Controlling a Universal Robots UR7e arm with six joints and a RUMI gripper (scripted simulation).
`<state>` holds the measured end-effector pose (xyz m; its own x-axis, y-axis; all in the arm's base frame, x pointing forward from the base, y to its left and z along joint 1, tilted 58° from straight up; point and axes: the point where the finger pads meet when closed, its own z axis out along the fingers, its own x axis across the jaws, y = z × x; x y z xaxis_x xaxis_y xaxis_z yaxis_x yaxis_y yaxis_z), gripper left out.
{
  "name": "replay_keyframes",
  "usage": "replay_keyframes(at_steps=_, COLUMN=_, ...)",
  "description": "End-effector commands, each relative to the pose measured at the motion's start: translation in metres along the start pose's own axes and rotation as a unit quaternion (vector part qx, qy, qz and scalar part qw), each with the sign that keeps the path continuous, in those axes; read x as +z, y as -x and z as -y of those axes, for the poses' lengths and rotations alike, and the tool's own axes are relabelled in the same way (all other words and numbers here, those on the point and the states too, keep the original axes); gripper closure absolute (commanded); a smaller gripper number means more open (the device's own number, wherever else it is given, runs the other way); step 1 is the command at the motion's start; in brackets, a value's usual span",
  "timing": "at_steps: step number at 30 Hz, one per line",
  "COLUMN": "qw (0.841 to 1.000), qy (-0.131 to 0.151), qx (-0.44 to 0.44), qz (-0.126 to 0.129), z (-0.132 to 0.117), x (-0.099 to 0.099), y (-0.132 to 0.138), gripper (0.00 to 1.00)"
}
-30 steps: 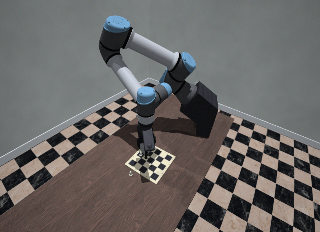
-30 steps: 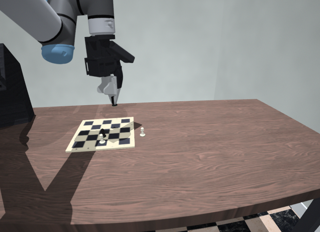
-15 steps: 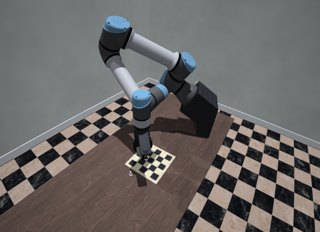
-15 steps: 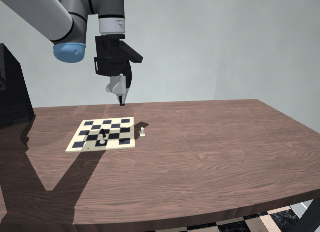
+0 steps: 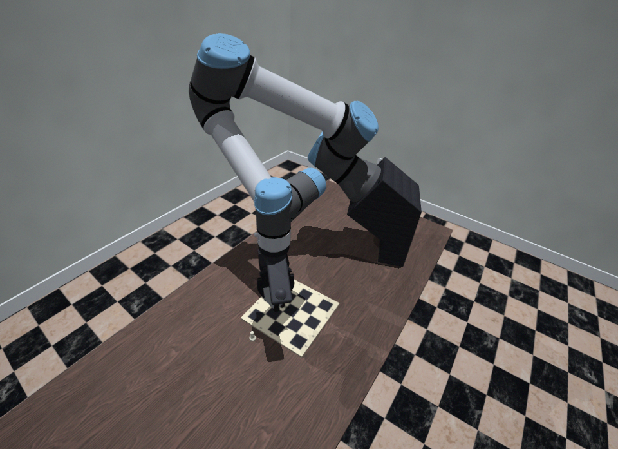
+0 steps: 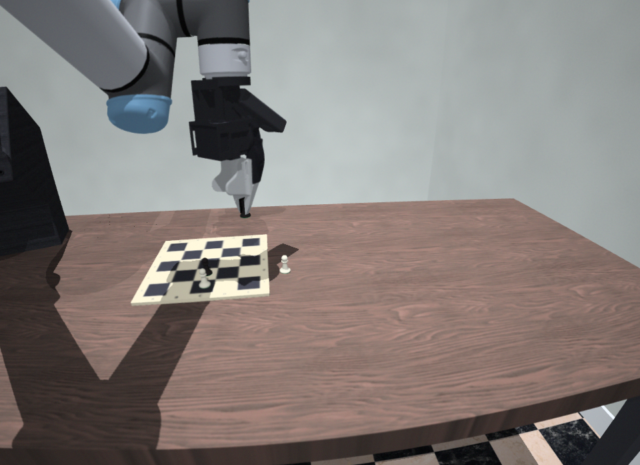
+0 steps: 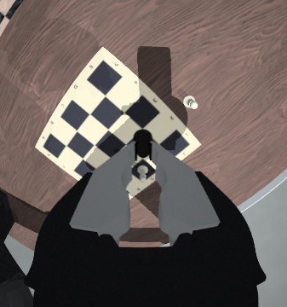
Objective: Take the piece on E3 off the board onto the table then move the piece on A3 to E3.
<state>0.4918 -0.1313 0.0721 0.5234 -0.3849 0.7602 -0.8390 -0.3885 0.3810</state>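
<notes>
My gripper is shut on a small black piece and holds it well above the chessboard. On the board a black piece and a white pawn stand upright on neighbouring squares. In the wrist view the white pawn shows between my fingers, far below. Another white pawn stands upright on the table just beside the board's edge. I cannot read the square letters well enough to name the squares.
The arm's black base block stands on the wooden table behind the board. The arm's shadow falls across the board. The table's rounded edge runs close in the wrist view.
</notes>
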Motion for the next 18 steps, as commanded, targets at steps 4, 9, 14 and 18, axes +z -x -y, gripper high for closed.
replay_keyframes(at_steps=4, qw=1.0, qy=-0.001, qx=0.0, qz=-0.001, z=0.0, x=0.025, y=0.0, gripper=1.0)
replay_keyframes(at_steps=9, qw=1.0, qy=-0.001, qx=0.0, qz=-0.001, z=0.0, x=0.04, y=0.0, gripper=1.0)
replay_keyframes(at_steps=14, qw=1.0, qy=-0.001, qx=0.0, qz=-0.001, z=0.001, x=0.063, y=0.0, gripper=1.0)
replay_keyframes(at_steps=18, qw=1.0, qy=-0.001, qx=0.0, qz=-0.001, z=0.001, x=0.076, y=0.0, gripper=1.0)
